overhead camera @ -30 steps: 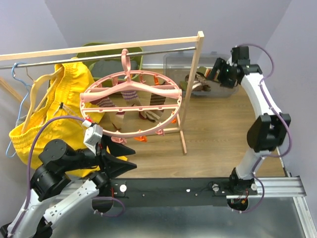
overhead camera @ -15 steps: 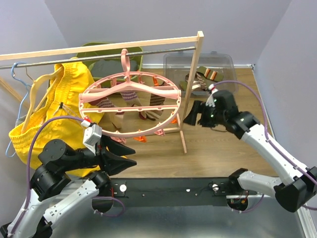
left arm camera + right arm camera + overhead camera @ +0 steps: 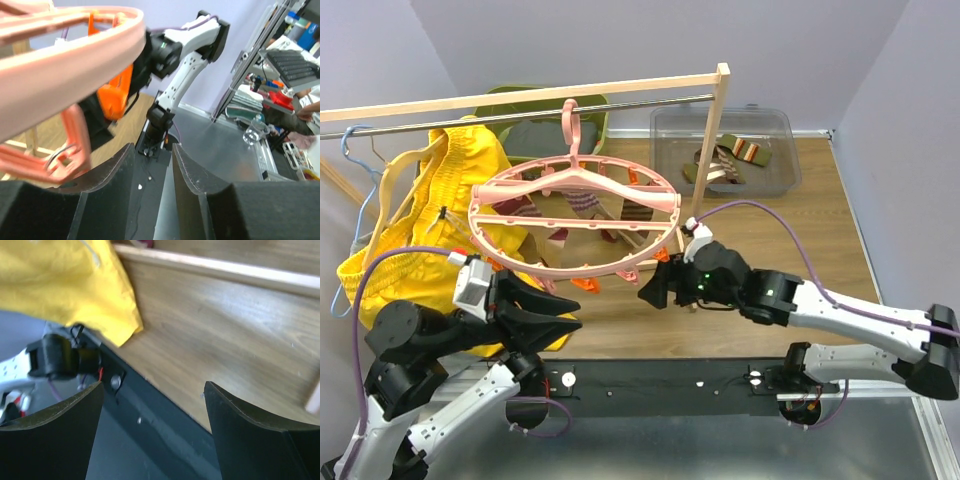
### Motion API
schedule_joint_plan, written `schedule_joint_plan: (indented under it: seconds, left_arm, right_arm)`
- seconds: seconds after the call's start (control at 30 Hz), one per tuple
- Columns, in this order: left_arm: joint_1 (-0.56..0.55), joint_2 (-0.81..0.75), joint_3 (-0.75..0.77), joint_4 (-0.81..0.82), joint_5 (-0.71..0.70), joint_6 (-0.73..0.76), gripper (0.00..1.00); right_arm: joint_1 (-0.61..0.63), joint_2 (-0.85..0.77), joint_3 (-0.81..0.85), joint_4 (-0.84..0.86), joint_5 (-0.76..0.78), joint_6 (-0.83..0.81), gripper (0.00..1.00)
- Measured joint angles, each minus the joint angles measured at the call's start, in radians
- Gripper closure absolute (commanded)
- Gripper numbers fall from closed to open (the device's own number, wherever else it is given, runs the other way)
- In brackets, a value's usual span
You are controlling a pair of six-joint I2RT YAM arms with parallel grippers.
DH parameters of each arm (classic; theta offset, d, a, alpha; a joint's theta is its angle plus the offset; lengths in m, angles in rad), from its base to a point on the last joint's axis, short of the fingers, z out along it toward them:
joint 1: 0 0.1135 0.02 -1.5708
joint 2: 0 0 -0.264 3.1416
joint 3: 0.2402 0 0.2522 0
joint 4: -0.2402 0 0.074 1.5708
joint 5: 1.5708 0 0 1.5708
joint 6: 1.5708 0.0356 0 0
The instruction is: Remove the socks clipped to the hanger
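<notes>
At far left, big yellow fabric shorts (image 3: 420, 215) hang from the wooden clothes rail (image 3: 520, 98); they are not part of the job.

Just right of them, the left gripper (image 3: 578, 310) reaches up under the near-left rim of the large round pink plastic hanger (image 3: 566, 223). Its jaws are parted and grasp nothing. In the left wrist view the pink rim and one small orange plastic clip (image 3: 115, 95) sit just above and outside one finger, with only bare gap between the two.

The hanger hangs by its hook from the rail, tilted. Several small striped fabric socks (image 3: 638, 214) dangle beneath it, brownish-green and pinkish ones. They look clipped along the middle and far side of the ring, though the clips holding them are hard to make out. So that part of the task is not done.

Right of the ring, the right gripper (image 3: 648, 292) comes in low beside the near-right rim, close to it but apparently not touching. Its jaws are spread wide and empty, and the right wrist view shows only the wooden desk (image 3: 225, 325) and a corner of yellow cloth between them.

At far right rear, a clear plastic bin (image 3: 720, 118) on the desk holds a few striped socks. Some therefore appear to be off already. I judge the task partly done, with at least three socks left to unclip.
</notes>
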Motion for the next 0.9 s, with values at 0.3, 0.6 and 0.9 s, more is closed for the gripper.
schedule_joint_plan:
  seconds: [0.3,0.6,0.9]
  left_arm:
    - [0.000,-0.034,0.024,0.008,-0.043,-0.011,0.55]
    - [0.000,-0.037,0.094,-0.047,-0.083,0.004,0.49]
    - [0.000,-0.062,0.127,-0.076,-0.117,0.023,0.49]
  right_arm:
    - [0.107,0.211,-0.110,0.400,0.327,-0.041,0.05]
    - [0.105,0.393,-0.084,0.613,0.535,-0.079,0.12]
    - [0.105,0.561,-0.004,0.708,0.673,-0.085,0.16]
